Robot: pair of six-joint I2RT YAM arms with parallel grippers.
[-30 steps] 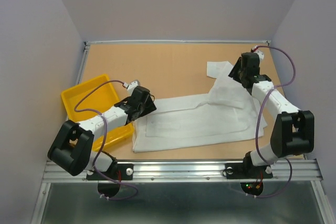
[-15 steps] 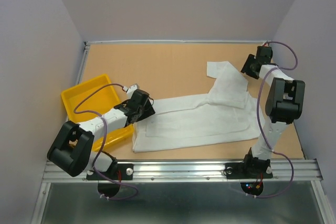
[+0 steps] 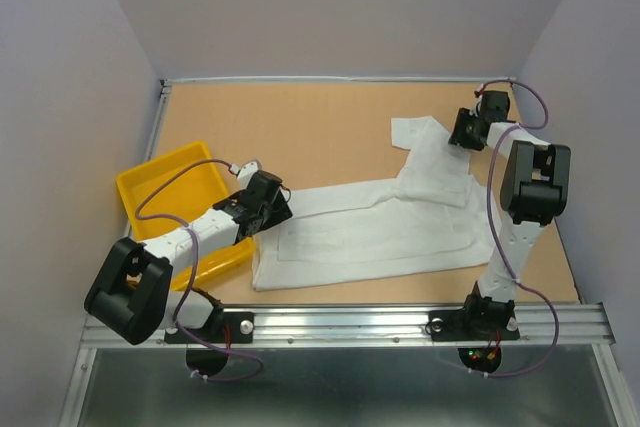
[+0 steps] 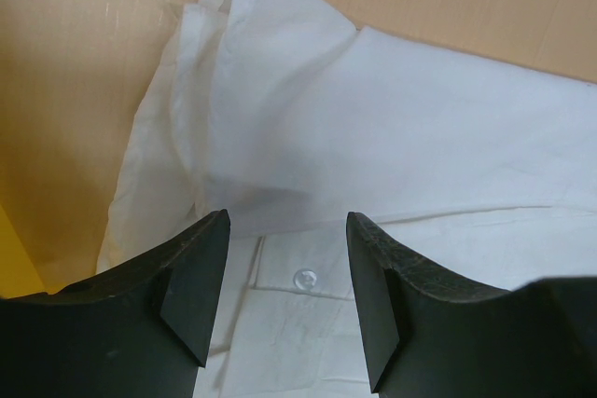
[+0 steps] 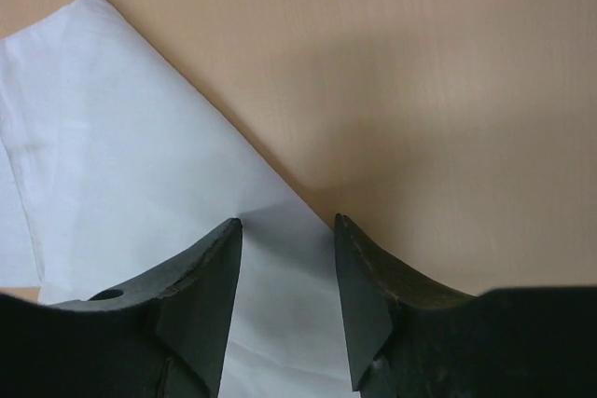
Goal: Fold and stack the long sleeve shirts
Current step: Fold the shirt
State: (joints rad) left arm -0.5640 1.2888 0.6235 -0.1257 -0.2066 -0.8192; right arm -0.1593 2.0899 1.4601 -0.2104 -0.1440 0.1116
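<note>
Hovering half-open and empty over the thin white button-front shirt (image 3: 380,232), left tool (image 4: 287,221) and right tool (image 5: 287,223) (folding seemingly well under way) next need edge grips.

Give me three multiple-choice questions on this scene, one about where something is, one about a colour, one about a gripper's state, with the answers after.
1. Where is the yellow tray relative to the shirt?
A. To its left
B. On top of it
C. To its right

2. What colour is the shirt?
A. Blue
B. White
C. Black

3. How is the left gripper?
A. Shut on the shirt
B. Shut on the tray's rim
C. Open, holding nothing

Answers:
1 A, in the top view the yellow tray sits left of the partly folded shirt.
2 B, the cloth is plain white in every view.
3 C, its jaws stand apart, and the shirt shows below between them.
</note>
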